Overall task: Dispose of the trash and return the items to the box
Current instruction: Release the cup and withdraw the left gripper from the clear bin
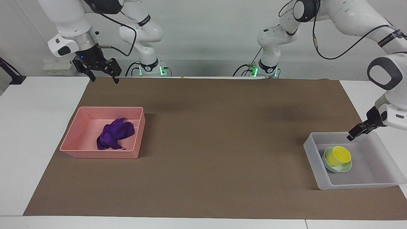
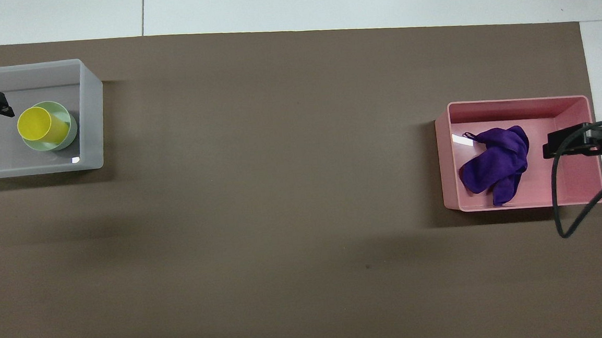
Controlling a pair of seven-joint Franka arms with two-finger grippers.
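The yellow cup point(image 1: 340, 156) stands inside the mint-green bowl point(image 1: 328, 163), both in the translucent box point(image 1: 313, 149) at the left arm's end of the table. In the overhead view the cup point(image 2: 39, 126) sits in the bowl point(image 2: 70, 132) within the box point(image 2: 91, 114). My left gripper point(image 1: 351, 136) is open and empty, raised over the inside of the box, apart from the cup. The purple cloth point(image 1: 114, 133) lies in the pink tub point(image 1: 98, 154). My right gripper point(image 1: 105, 79) is open and empty, held high over the pink tub.
A brown mat point(image 1: 216, 127) covers the table between the two tubs. White table surface point(image 1: 35, 127) lies beyond the mat at each end. The right arm's cable point(image 2: 559, 210) hangs over the pink tub's corner in the overhead view.
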